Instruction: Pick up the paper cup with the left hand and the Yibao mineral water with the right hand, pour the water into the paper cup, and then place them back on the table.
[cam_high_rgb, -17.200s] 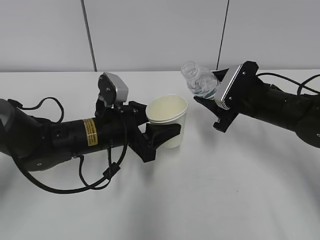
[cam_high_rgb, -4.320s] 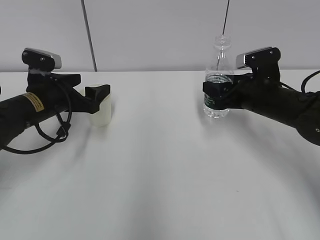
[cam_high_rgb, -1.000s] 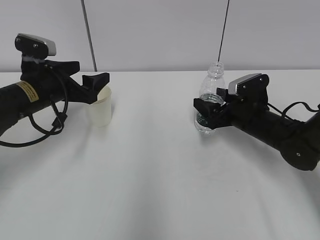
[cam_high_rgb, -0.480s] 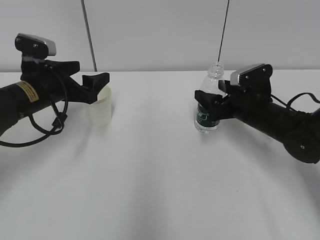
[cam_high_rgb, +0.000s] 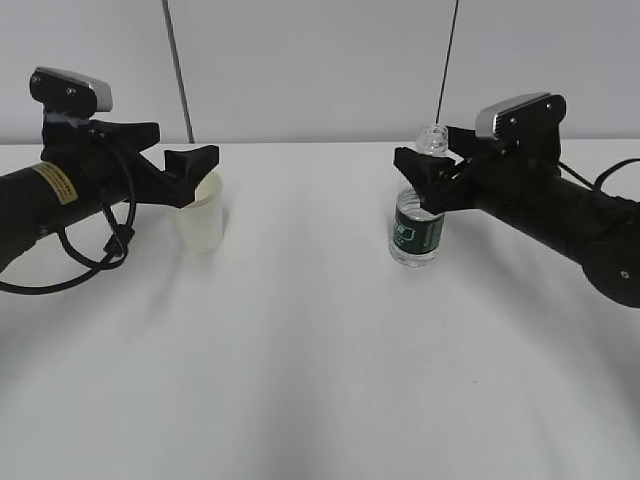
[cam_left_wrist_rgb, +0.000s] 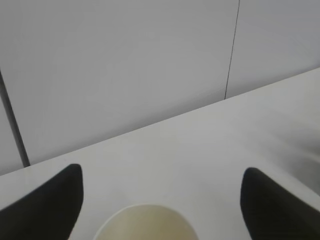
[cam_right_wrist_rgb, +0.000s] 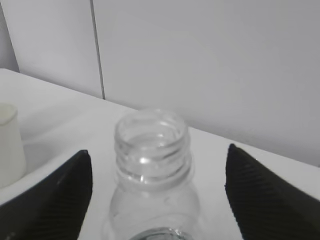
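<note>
The paper cup (cam_high_rgb: 203, 225) stands upright on the white table (cam_high_rgb: 300, 360) at the left. My left gripper (cam_high_rgb: 186, 162) hovers open just above its rim, touching nothing; in the left wrist view the cup's rim (cam_left_wrist_rgb: 145, 222) shows low between the two spread fingertips of the left gripper (cam_left_wrist_rgb: 161, 172). The Yibao mineral water (cam_high_rgb: 416, 228), uncapped and with its green label showing, stands on the table at the right. My right gripper (cam_high_rgb: 428, 162) is open at the height of the bottle's neck (cam_right_wrist_rgb: 151, 150), its fingers well clear on either side of the right gripper's middle (cam_right_wrist_rgb: 157, 152).
A grey panelled wall (cam_high_rgb: 320, 60) with dark vertical seams rises behind the table's far edge. A black cable (cam_high_rgb: 90, 260) loops under the left arm. The cup (cam_right_wrist_rgb: 10, 145) also shows at the left edge of the right wrist view.
The right gripper has risen from the bottle's label level to its neck, open now, after setting the tilted bottle down upright. The left arm has moved left and up, and the cup it held near the middle now stands at the left.
</note>
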